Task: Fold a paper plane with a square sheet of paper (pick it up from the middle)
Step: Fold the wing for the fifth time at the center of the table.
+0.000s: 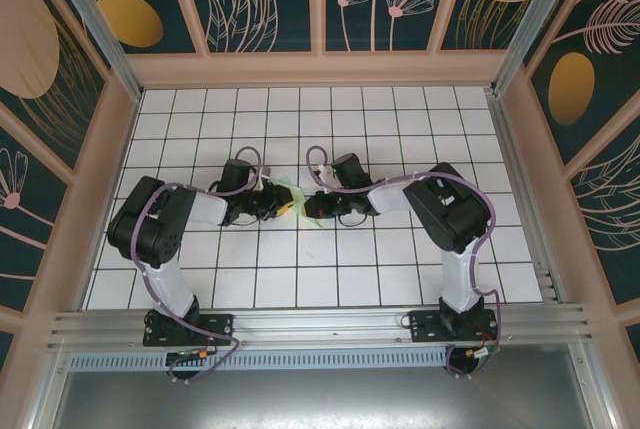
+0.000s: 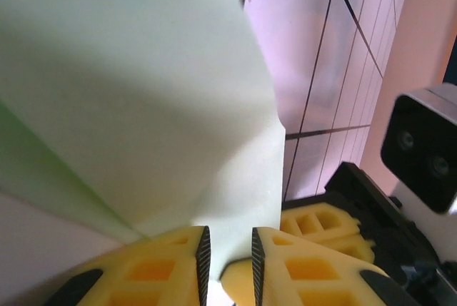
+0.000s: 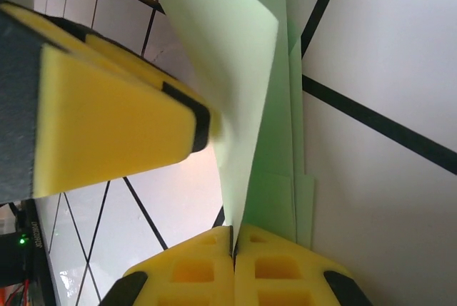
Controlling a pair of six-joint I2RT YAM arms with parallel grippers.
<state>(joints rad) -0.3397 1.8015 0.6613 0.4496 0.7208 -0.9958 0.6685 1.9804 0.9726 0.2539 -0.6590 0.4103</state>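
Note:
The paper plane (image 1: 293,192) is folded pale mint-green paper, held just above the tiled table between both grippers at the middle. In the right wrist view my right gripper (image 3: 233,238) is shut on a thin raised flap of the paper plane (image 3: 243,70), with layered folds lying flat behind it. My left gripper (image 2: 228,256) stands open, its pads apart, and the broad face of the paper plane (image 2: 143,92) runs down into the gap. From above, the left gripper (image 1: 283,207) and right gripper (image 1: 310,206) almost touch.
The white grid-tiled table (image 1: 330,279) is ringed by beige-framed walls (image 1: 320,69) of dark teal floral panels. A yellow finger of the left gripper (image 3: 107,120) looms close in the right wrist view. The right gripper's fingers (image 2: 321,224) and wrist camera (image 2: 428,156) sit just right of my left jaws.

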